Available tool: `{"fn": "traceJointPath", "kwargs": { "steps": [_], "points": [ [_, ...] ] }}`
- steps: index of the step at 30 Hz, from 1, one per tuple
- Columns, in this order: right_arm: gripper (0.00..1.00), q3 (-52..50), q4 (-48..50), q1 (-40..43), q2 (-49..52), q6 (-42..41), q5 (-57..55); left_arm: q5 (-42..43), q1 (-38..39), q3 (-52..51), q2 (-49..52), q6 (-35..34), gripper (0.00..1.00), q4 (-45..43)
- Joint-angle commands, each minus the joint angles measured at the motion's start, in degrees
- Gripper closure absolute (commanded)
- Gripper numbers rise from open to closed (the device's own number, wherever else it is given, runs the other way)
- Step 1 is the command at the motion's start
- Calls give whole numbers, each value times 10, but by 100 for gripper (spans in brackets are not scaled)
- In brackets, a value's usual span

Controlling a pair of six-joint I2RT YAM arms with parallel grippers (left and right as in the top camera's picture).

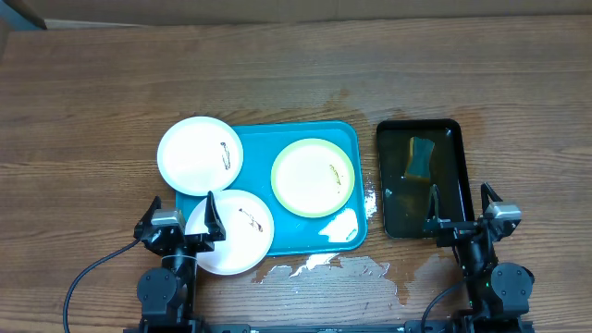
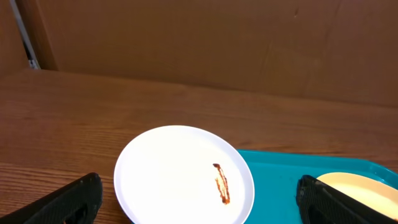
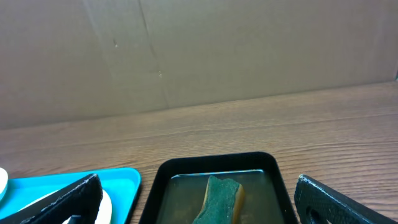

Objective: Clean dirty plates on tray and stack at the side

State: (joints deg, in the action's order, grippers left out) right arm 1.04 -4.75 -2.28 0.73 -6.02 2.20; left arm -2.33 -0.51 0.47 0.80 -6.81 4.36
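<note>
A teal tray (image 1: 268, 139) lies mid-table. A white plate (image 1: 200, 154) with a dark smear overlaps its far-left corner; it also shows in the left wrist view (image 2: 174, 174). A second smeared white plate (image 1: 236, 231) overhangs the near-left corner. A yellow-green rimmed plate (image 1: 313, 177) lies on the tray's right half, its edge in the left wrist view (image 2: 367, 186). My left gripper (image 1: 180, 217) is open and empty at the near edge, beside the near white plate. My right gripper (image 1: 460, 211) is open and empty at the near end of the black tray.
A small black tray (image 1: 387, 176) right of the teal tray holds water and a green-and-yellow sponge (image 1: 421, 157), also in the right wrist view (image 3: 221, 199). Spilled water patches (image 1: 324, 266) lie on the wood near the teal tray's front edge. A cardboard wall stands behind.
</note>
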Motion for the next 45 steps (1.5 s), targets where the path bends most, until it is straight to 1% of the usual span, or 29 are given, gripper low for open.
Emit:
{"fn": "traceJointPath", "kwargs": {
  "steps": [1, 3, 6, 9, 11, 15, 17, 21, 27, 29, 31, 33, 39, 45],
  "points": [
    [0, -6, 1, -2, -6, -35, 7, 5, -1, -2, -5, 15, 0, -1],
    [0, -6, 1, -2, -6, -61, 8, 5, -1, -2, -5, 15, 0, -1],
    [0, -3, 0, -2, -6, -64, 23, 5, -1, -2, -5, 15, 0, -1],
    [0, 22, -29, -2, -5, -74, 50, 5, -1, -2, -5, 15, 0, -1],
    [0, 58, -51, -2, 0, -95, 50, 5, -1, -2, -5, 15, 0, -1],
    [0, 163, -101, -2, 51, -94, 42, 5, -1, -2, -5, 15, 0, -1],
    [0, 231, -141, -2, 99, -89, 37, 5, -1, -2, -5, 15, 0, -1],
    [0, 411, -281, -2, 259, -88, 35, 5, -1, -2, -5, 15, 0, -1],
    [0, 711, -582, -2, 560, -88, 35, 5, -1, -2, -5, 15, 0, -1],
    [0, 779, -631, -2, 643, -88, 35, 5, -1, -2, -5, 15, 0, -1],
    [0, 831, -654, -2, 719, -88, 38, 5, -1, -2, -5, 15, 0, -1],
    [0, 858, -658, -2, 786, -88, 39, 5, -1, -2, -5, 15, 0, -1],
    [1, 848, -618, -2, 925, -91, 38, 5, -1, -2, -5, 15, 0, -1],
    [14, 847, -582, -2, 1040, -92, 17, 5, -1, -2, -5, 15, 0, -1]
  ]
}}
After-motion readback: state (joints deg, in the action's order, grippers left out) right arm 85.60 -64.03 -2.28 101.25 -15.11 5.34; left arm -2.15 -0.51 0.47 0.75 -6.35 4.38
